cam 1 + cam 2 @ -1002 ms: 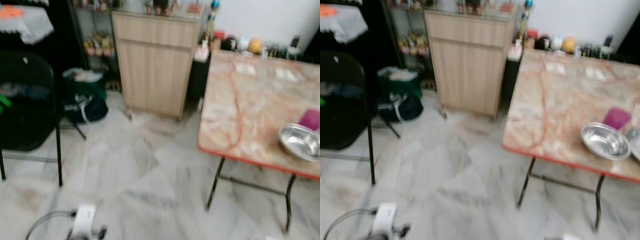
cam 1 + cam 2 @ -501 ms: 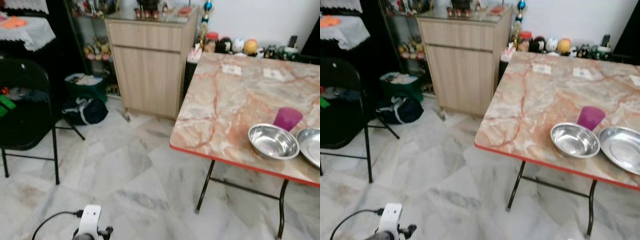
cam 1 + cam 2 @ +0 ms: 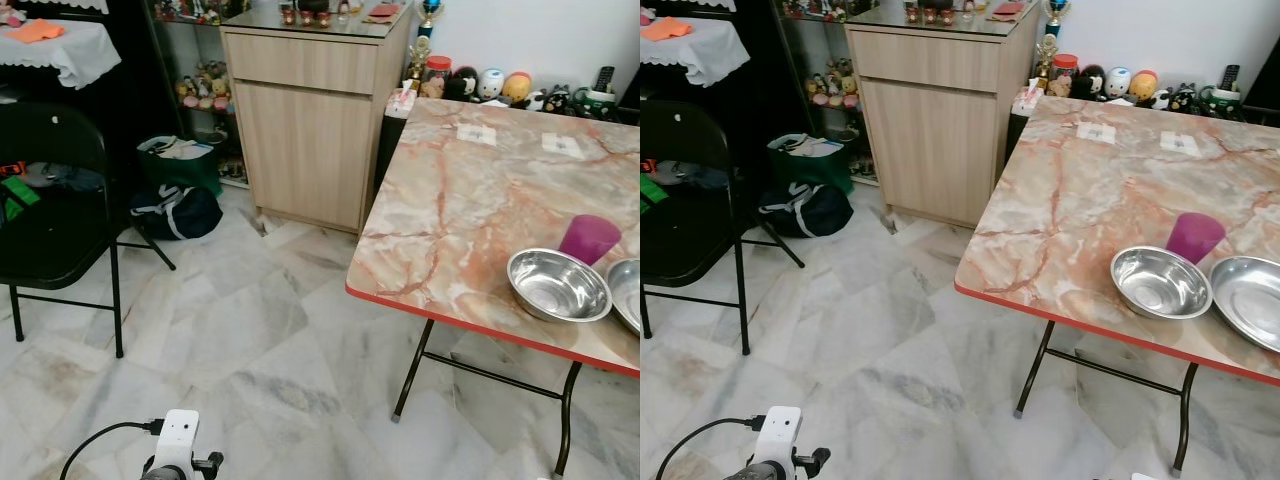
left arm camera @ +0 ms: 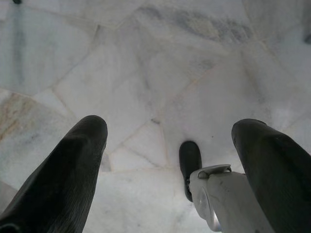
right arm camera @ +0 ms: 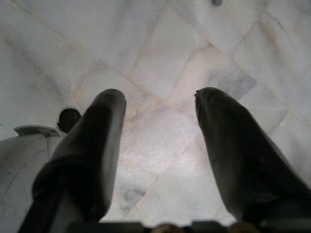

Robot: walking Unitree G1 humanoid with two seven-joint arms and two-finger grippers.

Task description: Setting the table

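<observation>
Both the left gripper and right gripper are hanging spread wide over marble floor; the table, right of frame, is running off the edge.

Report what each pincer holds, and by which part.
Nothing is held. The left pincer and the right pincer both hang open over the floor, with only tile between their fingers.
</observation>
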